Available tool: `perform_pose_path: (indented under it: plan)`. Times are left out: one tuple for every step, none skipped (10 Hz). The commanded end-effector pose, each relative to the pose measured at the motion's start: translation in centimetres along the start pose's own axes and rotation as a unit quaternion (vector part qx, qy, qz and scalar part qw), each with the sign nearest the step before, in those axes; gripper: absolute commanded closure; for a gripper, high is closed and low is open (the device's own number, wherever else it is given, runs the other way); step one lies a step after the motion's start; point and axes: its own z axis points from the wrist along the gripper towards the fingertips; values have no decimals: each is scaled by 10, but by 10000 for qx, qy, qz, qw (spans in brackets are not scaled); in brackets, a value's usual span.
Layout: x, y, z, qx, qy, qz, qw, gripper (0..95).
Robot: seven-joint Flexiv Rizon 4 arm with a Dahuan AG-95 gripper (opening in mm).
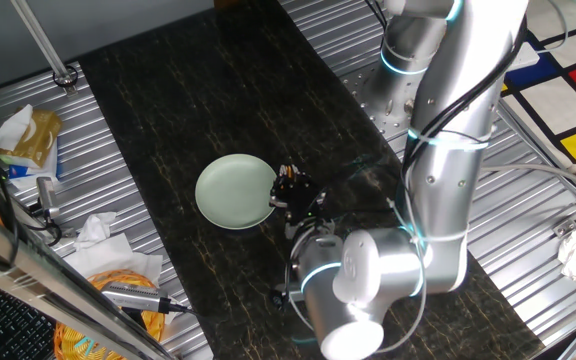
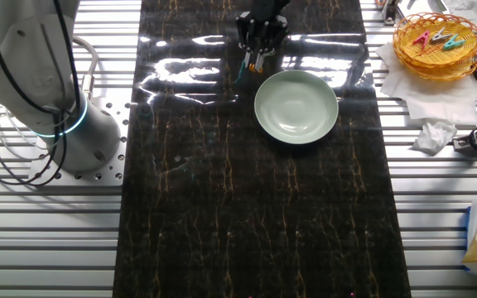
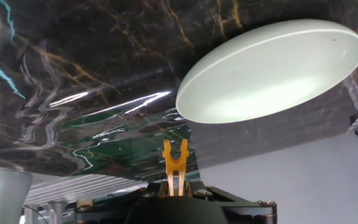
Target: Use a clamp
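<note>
The gripper (image 2: 259,51) hangs low over the dark marbled tabletop (image 2: 247,207), just beside the pale green plate (image 2: 296,106), at about ten o'clock from the plate in the other fixed view. In the hand view the clip (image 3: 174,163) stands upright between the fingers, its two orange prongs forking into a small V at the top and its lower end pinched at the gripper's black body, so the fingers are closed on it. The clip's open end points toward the plate's rim without touching it (a strip of glossy tabletop shows between them).

In the one fixed view the gripper sits at three o'clock from the plate, close against its edge, with the silver arm (image 1: 438,190) bending over it from the lower right. The clip itself is too small to make out there.

Off the dark surface, at two o'clock from the plate in the other fixed view, a wicker basket (image 2: 437,51) holds several coloured pegs and rests on white paper (image 2: 421,99).
</note>
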Motion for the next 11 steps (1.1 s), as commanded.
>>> perform_pose_path:
  plan:
    - [0, 0, 0, -8, -27, -38, 10000, 950]
    - [0, 0, 0, 4, 8, -40, 10000, 950]
    - [0, 0, 0, 35, 82, -34, 10000, 950]
    - [0, 0, 0, 59, 131, -45, 9999, 950]
    - [-1, 1, 0, 114, 324, -151, 9993, 950]
    - [-2, 2, 2, 150, 430, -191, 9988, 950]
    - [-3, 5, 5, 162, 458, -210, 9986, 950]
    - [-4, 7, 7, 171, 464, -199, 9986, 950]
    - [-5, 7, 7, 205, 529, -182, 9982, 950]
    - [-5, 7, 7, 257, 617, -168, 9976, 950]
    - [-5, 7, 8, 288, 682, -168, 9971, 950]
